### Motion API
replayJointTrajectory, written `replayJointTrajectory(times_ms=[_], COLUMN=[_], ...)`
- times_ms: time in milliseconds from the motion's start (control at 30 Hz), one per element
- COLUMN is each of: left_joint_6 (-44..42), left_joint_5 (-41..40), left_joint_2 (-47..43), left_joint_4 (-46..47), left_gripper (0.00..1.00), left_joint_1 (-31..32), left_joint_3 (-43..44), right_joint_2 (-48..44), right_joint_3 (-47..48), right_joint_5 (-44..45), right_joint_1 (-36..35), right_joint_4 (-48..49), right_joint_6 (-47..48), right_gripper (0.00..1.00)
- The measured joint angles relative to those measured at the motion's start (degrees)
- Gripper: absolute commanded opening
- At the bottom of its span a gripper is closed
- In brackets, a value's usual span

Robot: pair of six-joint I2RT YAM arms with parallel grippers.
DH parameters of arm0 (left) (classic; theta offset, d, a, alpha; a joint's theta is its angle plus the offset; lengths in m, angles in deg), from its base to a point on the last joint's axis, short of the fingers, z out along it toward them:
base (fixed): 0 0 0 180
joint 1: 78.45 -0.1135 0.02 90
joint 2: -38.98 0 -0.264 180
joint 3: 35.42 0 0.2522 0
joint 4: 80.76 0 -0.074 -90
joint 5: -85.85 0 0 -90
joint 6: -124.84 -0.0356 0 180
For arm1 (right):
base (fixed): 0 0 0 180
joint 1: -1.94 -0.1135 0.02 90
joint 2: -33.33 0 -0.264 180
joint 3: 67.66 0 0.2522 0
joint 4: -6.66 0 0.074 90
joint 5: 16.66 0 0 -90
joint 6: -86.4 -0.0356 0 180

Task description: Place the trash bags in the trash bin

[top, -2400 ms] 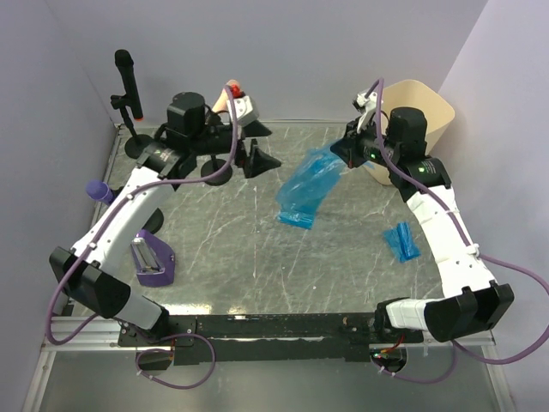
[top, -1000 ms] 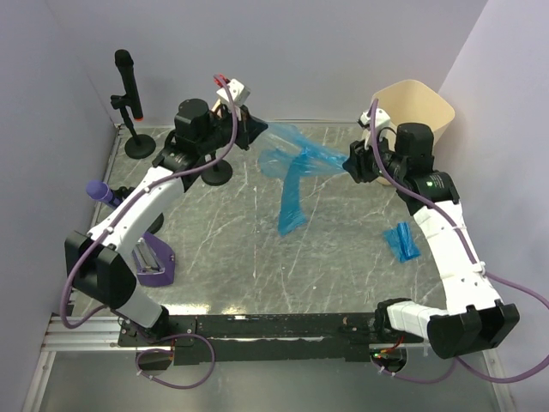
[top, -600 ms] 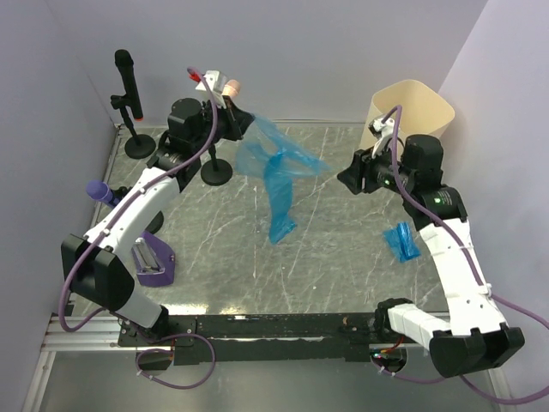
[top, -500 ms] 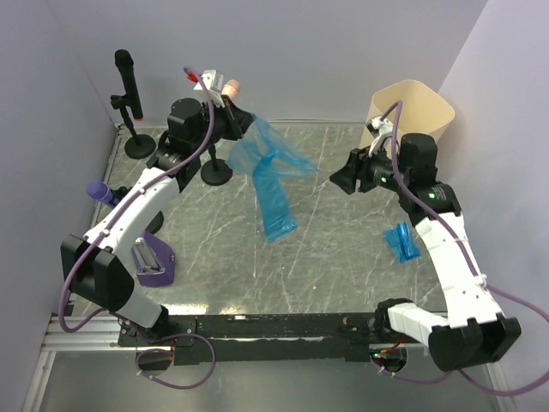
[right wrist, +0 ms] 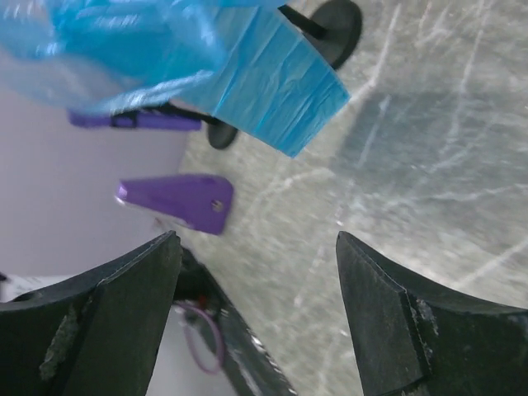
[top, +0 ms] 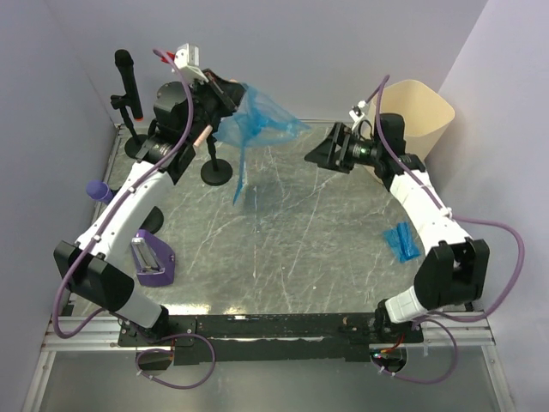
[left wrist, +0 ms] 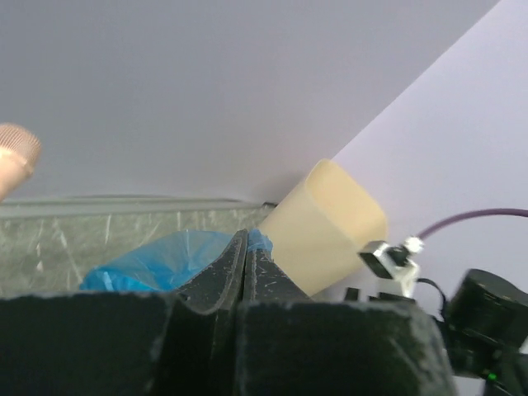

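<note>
A translucent blue trash bag [top: 257, 124] hangs in the air over the back left of the table, its tail drooping down. My left gripper [top: 225, 96] is raised and shut on the bag's top edge; in the left wrist view its jaws [left wrist: 245, 241] meet on the blue film [left wrist: 165, 260]. My right gripper [top: 316, 153] is open and empty, pointing left at the bag from a short distance, with the bag [right wrist: 206, 58] above its fingers [right wrist: 124, 313]. A second, folded blue bag [top: 401, 242] lies on the table's right side. The cream trash bin [top: 419, 107] [left wrist: 330, 223] stands at the back right corner.
A black microphone on a stand [top: 125, 77] is at the back left, with a round black base [top: 217, 174] under the hanging bag. A purple holder [top: 153, 262] [right wrist: 177, 202] and a purple handle [top: 99, 190] sit along the left edge. Walls close in on three sides.
The right gripper let go of the bag's end, opened wide and swung back to point left. The left gripper lifted the bag up and toward the back left.
</note>
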Motion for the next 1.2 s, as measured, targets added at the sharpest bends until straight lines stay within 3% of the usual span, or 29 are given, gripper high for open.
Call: replayJointTrajectory(times_ms=[233,567,700,767,833,933,1200], left_joint_6=[-0.37,-2.21,-2.47,-2.47,-2.67,-4.61,-12.59], left_joint_5=[0.59,2.54,2.73,2.91,3.17,2.89,-1.99], left_joint_2=[0.50,2.95,2.99,2.99,2.99,2.97,-1.42], left_joint_4=[1.38,2.62,2.86,3.10,3.10,3.04,1.97], left_gripper=[0.00,0.01,0.01,0.01,0.01,0.01,0.01], left_joint_1=[1.49,3.08,3.63,3.80,3.93,4.09,-0.09], left_joint_3=[1.14,1.16,1.18,1.18,1.18,1.18,-4.33], right_joint_2=[7.15,15.32,15.58,15.58,15.61,15.61,10.45], right_joint_3=[9.42,14.01,14.03,14.47,14.64,14.73,8.72], right_joint_5=[-0.81,0.00,0.46,0.81,0.83,-0.07,-2.69], right_joint_1=[-0.33,-3.48,-4.33,-4.44,-4.42,-4.33,1.92], right_joint_4=[6.95,8.07,7.21,6.93,7.10,7.34,3.28], right_joint_6=[-12.61,-19.91,-20.17,-19.78,-18.75,-14.45,-0.09], right_gripper=[0.93,0.89,0.73,0.52,0.21,0.02,0.00])
